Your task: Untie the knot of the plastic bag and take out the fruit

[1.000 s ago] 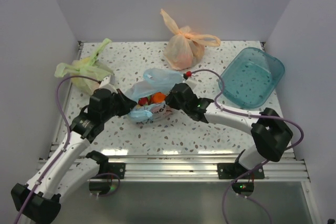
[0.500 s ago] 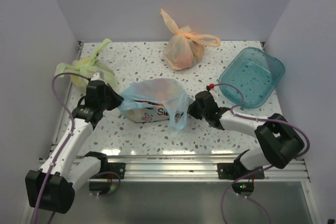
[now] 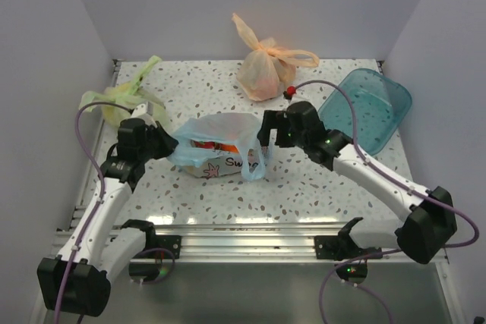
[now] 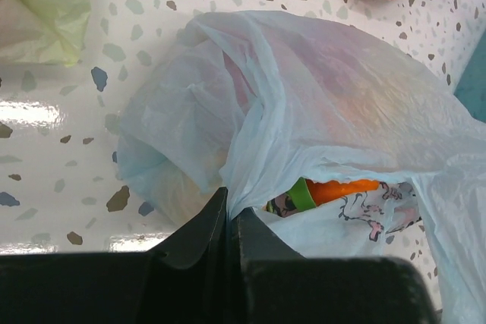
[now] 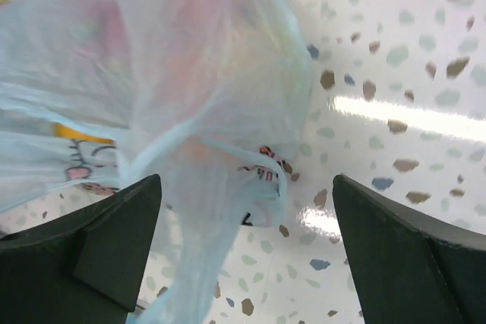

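Note:
The light blue plastic bag (image 3: pixel 220 138) with its pink print lies mid-table, its mouth only partly open. My left gripper (image 3: pixel 173 144) is shut on the film at the bag's left rim (image 4: pixel 228 201). Through the gap in the left wrist view I see an orange fruit (image 4: pixel 342 189) with a green part beside it; from above the fruit (image 3: pixel 216 144) shows inside the mouth. My right gripper (image 3: pixel 266 133) stands open at the bag's right side, fingers (image 5: pixel 114 240) far apart. A loose handle ear (image 5: pixel 190 278) hangs between them, touched by neither. The knot is out of view.
A knotted green bag (image 3: pixel 121 100) lies at the back left, close behind my left arm. A knotted orange bag (image 3: pixel 262 70) sits at the back centre. A teal plastic tub (image 3: pixel 364 111) stands at the right, just behind my right arm.
Both grippers pulled apart and stretched the bag's mouth open. The right gripper then let go of the right rim, opened wide and rose. The left keeps its grip.

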Motion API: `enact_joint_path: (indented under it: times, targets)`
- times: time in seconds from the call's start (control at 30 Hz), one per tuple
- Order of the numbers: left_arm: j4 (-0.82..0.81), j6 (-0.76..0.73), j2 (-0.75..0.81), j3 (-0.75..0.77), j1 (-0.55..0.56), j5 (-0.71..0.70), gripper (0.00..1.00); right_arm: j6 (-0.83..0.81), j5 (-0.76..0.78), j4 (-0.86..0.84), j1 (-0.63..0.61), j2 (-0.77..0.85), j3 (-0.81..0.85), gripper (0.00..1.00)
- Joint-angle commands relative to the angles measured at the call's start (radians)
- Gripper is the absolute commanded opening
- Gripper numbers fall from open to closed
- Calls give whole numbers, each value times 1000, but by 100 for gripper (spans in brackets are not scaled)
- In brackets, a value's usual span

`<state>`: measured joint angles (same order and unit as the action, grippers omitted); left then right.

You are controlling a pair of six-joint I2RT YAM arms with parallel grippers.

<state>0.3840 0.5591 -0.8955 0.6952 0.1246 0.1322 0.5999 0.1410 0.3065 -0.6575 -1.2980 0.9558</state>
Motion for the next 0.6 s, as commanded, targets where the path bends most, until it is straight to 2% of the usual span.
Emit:
enact_joint_path:
  times: [0.0,0.1,0.23,0.33,0.57]
  targets:
    - [3,-80,29,6,-8,49,9,-294,-49,143,-8,52,161,99]
    - [19,-90,30,7,-8,60,9,-463,-109,249,-48,-7,328,99]
    - [24,-93,33,7,-8,78,9,-720,-51,338,-184,-144,481,99]
    - [35,-99,35,10,-8,81,8,-802,-20,370,-246,-268,578,99]
    - [47,-97,47,1,-8,92,8,-867,92,306,-277,-454,612,99]
